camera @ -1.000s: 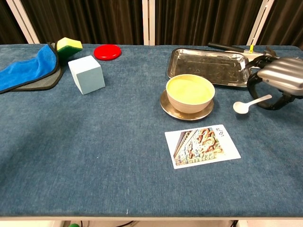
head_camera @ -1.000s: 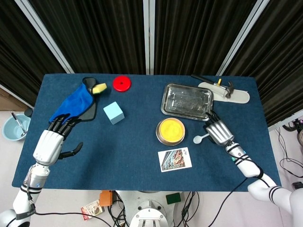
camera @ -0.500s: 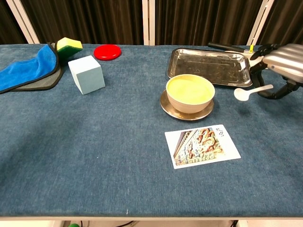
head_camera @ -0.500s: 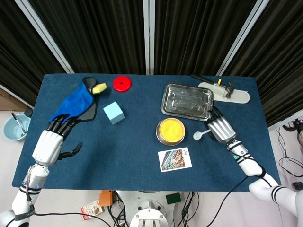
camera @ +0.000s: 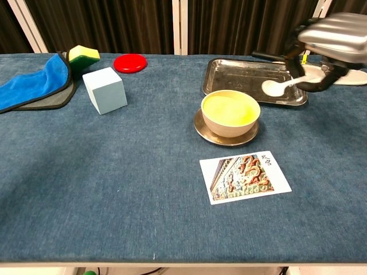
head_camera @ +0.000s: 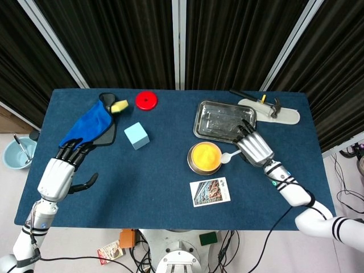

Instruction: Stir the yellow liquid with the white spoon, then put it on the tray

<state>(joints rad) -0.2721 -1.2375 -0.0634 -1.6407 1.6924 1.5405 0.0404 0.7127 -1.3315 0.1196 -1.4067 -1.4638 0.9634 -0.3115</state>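
Head view. We see the right hand [head_camera: 253, 149] raised between the tray [head_camera: 205, 111] and the bowl of yellow liquid [head_camera: 205, 157], its fingers curled around the handle of the white spoon [head_camera: 226, 157]. The spoon's bowl lies just beside the right rim of the bowl of yellow liquid, not in it. The tray sits toward the far right of the table [head_camera: 165, 170], just behind the bowl. The left hand [head_camera: 58, 174] is held above the table's left side, fingers apart and holding nothing, its fingertips close to the blue cloth [head_camera: 88, 123]. A picture card [head_camera: 210, 191] lies near the front edge, in front of the bowl.

Chest view. We see the right hand [camera: 330, 40] lifted at the right edge, gripping the spoon [camera: 274, 87] clear of the table; the spoon's bowl shows against the tray [camera: 241, 77], above and right of the yellow liquid [camera: 229, 107]. The left hand is out of this view.
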